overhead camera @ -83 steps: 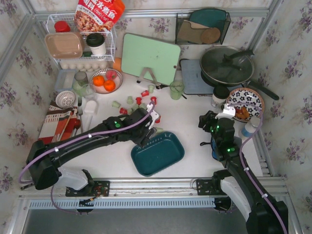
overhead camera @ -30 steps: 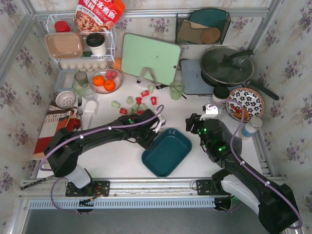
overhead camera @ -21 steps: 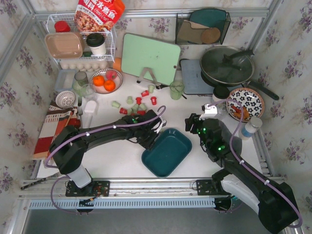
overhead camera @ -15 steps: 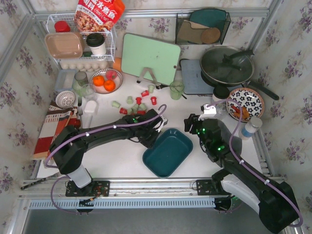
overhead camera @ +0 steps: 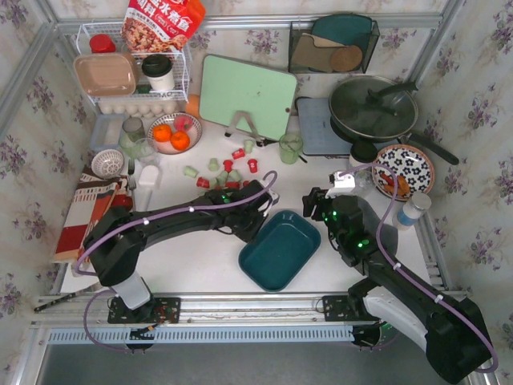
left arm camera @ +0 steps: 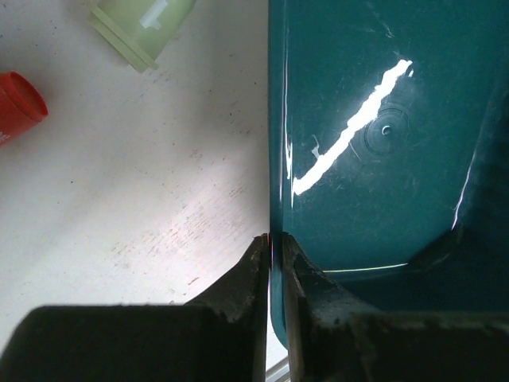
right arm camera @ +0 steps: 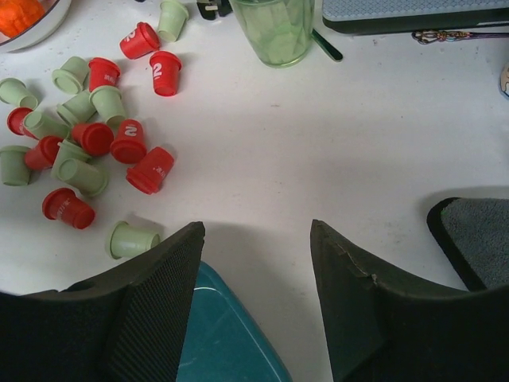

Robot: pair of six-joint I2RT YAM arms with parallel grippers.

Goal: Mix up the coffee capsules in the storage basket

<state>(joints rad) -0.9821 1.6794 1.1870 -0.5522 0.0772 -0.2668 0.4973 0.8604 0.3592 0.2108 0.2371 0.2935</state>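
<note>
Top external view: dark teal storage basket (overhead camera: 282,250) lying askew on the white table (overhead camera: 192,265), near the front edge, between the two arms. Left gripper (overhead camera: 263,215) down at the basket's far-left rim; right gripper (overhead camera: 314,204) just beside its far-right corner, apart from it. Coffee capsules (overhead camera: 227,168), red and pale green, scattered on the table beyond the basket, in front of the pale green cutting board (overhead camera: 244,96), between the bowl of oranges (overhead camera: 173,132) and the green glass cup (overhead camera: 290,147).

Left wrist view: left gripper (left arm camera: 273,241) pinched narrow on the storage basket (left arm camera: 374,119), one finger outside the wall and one inside, thin rim caught between them. Glossy basket floor to the right, bare table (left arm camera: 159,183) to the left. One pale green capsule (left arm camera: 143,24) and one red capsule (left arm camera: 17,105) lying on the table at the upper left, well apart from the rim.

Right wrist view: right gripper (right arm camera: 256,231) spread wide, nothing between its dark fingers (right arm camera: 159,286), the basket's corner and white table (right arm camera: 334,143) below the gap. Rounded corner of the storage basket (right arm camera: 227,342) low in the frame, beside the left finger. Coffee capsules (right arm camera: 95,135) clustered at the upper left, most on their sides, some touching one another, all outside the basket. Green glass cup (right arm camera: 274,28) upright at the top.
</note>
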